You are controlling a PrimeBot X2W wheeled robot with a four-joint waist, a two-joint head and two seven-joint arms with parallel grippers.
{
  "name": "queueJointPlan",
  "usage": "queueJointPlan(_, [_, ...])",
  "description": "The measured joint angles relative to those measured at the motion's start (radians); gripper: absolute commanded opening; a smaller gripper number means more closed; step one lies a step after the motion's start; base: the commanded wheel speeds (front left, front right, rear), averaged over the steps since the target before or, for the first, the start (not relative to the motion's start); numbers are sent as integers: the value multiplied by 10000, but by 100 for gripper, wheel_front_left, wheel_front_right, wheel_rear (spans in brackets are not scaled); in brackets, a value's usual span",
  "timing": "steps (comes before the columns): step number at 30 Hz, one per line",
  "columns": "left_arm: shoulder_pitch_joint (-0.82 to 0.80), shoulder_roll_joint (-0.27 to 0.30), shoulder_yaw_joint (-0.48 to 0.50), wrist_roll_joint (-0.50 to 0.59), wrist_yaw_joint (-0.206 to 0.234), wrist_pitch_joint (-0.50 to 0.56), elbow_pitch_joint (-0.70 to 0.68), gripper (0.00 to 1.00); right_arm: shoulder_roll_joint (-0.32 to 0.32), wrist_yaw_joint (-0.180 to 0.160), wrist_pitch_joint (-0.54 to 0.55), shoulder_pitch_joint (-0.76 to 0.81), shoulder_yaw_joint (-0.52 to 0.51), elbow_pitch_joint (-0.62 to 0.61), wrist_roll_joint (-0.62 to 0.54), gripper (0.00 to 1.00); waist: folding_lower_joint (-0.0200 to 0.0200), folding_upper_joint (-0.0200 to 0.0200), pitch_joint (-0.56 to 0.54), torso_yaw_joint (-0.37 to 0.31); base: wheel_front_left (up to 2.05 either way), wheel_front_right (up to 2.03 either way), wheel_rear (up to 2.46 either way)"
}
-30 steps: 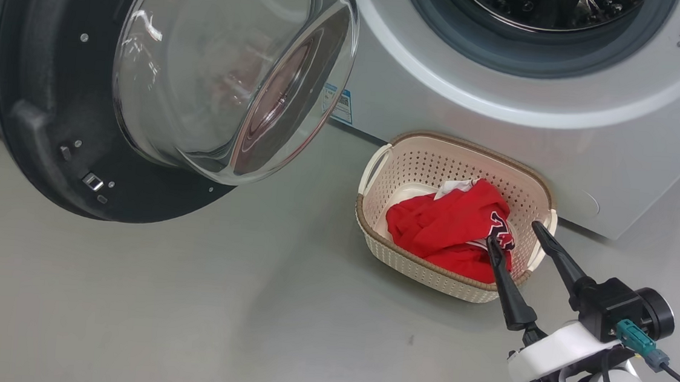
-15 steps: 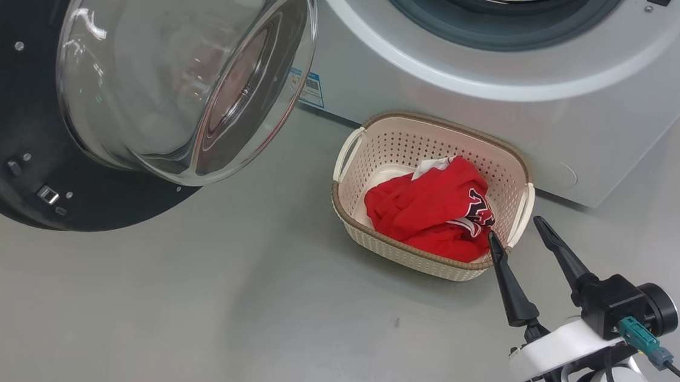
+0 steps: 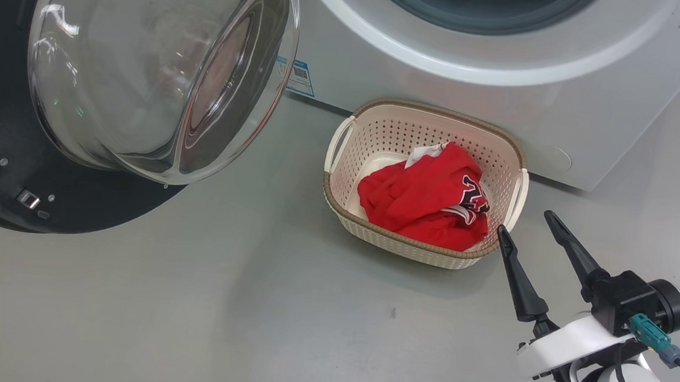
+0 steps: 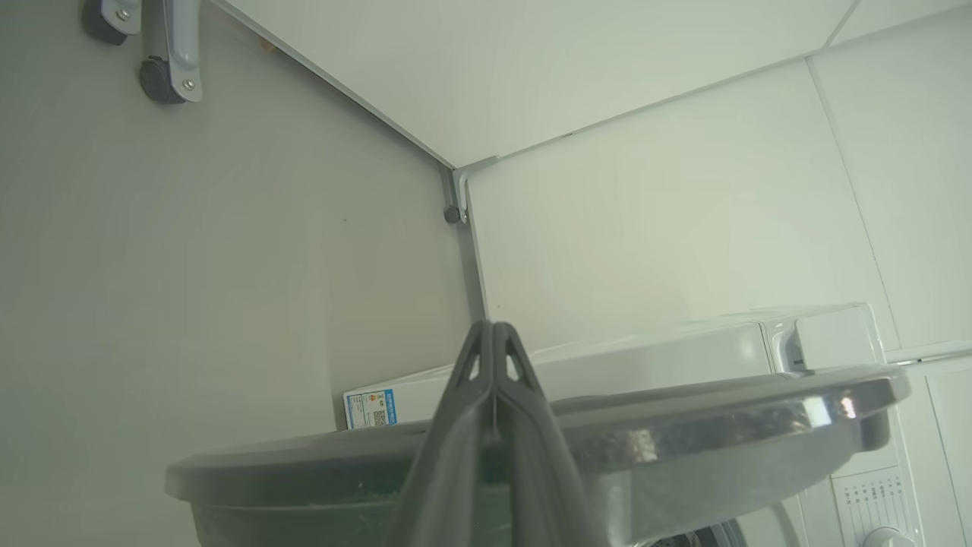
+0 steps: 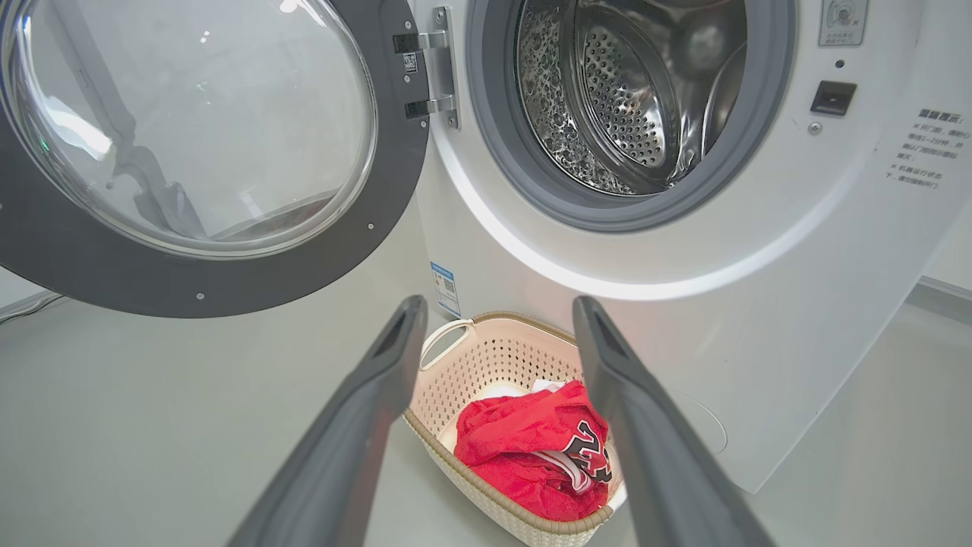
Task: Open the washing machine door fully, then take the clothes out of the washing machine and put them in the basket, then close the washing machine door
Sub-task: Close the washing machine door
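On the grey floor [image 3: 185,312], against the front foot of the big white front-loading washing machine [image 3: 445,84], stands the small cream perforated plastic basket [image 3: 396,247] with its brown woven-look rim. The bright red soft clothes [image 3: 430,198], one showing a navy-and-white print, lie heaped inside it. The large round washing machine door [image 3: 124,77], glossy black rim around a bulging clear glass bowl, hangs swung wide at the machine's left.

Change: the right gripper [image 3: 524,221], jaws spread and empty, now stands clear of the basket, off its near right corner and over bare floor. A second earlier its tips overlap the basket's rim and the red fabric. The head camera also shifts in that interval, so the drift of door and basket across the frame is not their own motion.

Reading: the drop into the basket appears complete and the arm appears to be backing off. What remains is most likely the closing of the door.

Right wrist view: the steel perforated drum [image 5: 623,99] inside the grey rubber ring [image 5: 493,152], with no red fabric visible in it. The head view cuts the opening off at its top edge and cannot supply this. The door's hinges [image 5: 429,72] also show here.

Left wrist view: the left gripper [image 4: 493,328], fingers pressed together with nothing visible between them, points across the door's grey, shiny edge [image 4: 683,425]. Whether it touches that edge cannot be told.
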Motion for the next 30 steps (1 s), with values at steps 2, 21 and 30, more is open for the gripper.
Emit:
queueJointPlan(2, [-43, 0, -92, 0, -98, 155, 82, 0, -2, 0, 0, -2, -2, -19, 2, 100, 0, 0, 18, -4, 0, 0, 0])
queueJointPlan(21, [-55, -77, -437, -265, -907, 986, 407, 0, -35, 0, -13, -20, -44, -29, 61, 100, 0, 0, -1, 41, 0, 0, 0])
queueJointPlan(30, [404, -334, -648, -337, -1137, 1333, -84, 0, 33, 0, -59, -30, 4, -29, 132, 100, 0, 0, -75, -1, 0, 0, 0])
